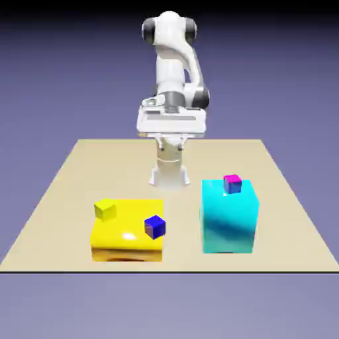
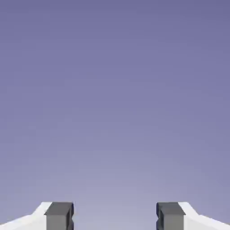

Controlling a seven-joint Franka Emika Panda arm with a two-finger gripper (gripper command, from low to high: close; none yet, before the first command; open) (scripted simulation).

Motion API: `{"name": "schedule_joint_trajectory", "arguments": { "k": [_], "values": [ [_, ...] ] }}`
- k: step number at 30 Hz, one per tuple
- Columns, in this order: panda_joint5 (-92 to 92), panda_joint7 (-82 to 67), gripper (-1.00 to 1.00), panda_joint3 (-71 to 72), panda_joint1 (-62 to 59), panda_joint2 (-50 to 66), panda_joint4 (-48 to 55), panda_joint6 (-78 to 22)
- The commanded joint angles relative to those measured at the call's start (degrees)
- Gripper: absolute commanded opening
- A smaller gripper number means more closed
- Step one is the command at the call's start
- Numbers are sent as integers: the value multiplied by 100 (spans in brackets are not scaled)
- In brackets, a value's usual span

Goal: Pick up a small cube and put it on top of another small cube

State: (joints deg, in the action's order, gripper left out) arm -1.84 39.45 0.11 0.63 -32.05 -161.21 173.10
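Observation:
The tiny yellow cube, the other small cube, sits on the back left corner of a large flat yellow block. No small cube to pick up shows in the hand view. My gripper hangs high above the table's far side, well behind and above both blocks. In the hand view the gripper is open, its two grey fingertips standing wide apart with only the blue-violet backdrop between them.
A small dark blue cube rests on the yellow block's right side. A big cyan block stands at the exterior view's right with a small magenta-topped cube on top. The tan table ends just in front of the blocks.

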Motion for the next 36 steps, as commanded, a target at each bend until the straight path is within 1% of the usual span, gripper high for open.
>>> {"name": "schedule_joint_trajectory", "arguments": {
  "k": [1,36],
  "values": [
    [-153,-250,0,9,-5,51,-17,-75],
    [-5498,-8971,0,318,-182,1823,-627,-2703]
  ]
}}
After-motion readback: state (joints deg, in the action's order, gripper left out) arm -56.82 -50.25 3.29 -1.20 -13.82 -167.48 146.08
